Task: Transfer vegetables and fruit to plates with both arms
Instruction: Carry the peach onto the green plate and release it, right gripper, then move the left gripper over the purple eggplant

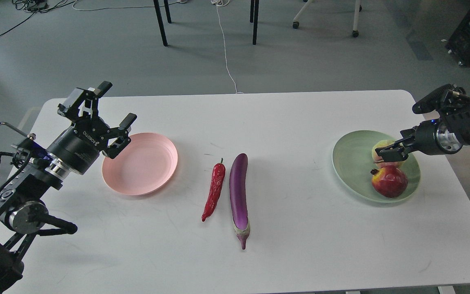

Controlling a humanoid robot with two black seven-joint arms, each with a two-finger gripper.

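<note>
The purple eggplant [238, 197] and the red chili pepper [215, 189] lie side by side at the table's middle. The pale pink plate [140, 162] sits left of them, with nothing on it. My left gripper [112, 112] is open and holds nothing, just above that plate's left rim. The mint green plate [353, 161] at the right holds the dark red pomegranate-like fruit [390, 181]. My right gripper [389, 154] is open and has let go of the yellow-green, pink-blushed fruit [382, 147], which rests on the green plate, just behind the red fruit.
The white table [292, 118] stands on a grey floor. Chair and table legs [160, 22] and a white cable [225, 53] are on the floor beyond the far edge.
</note>
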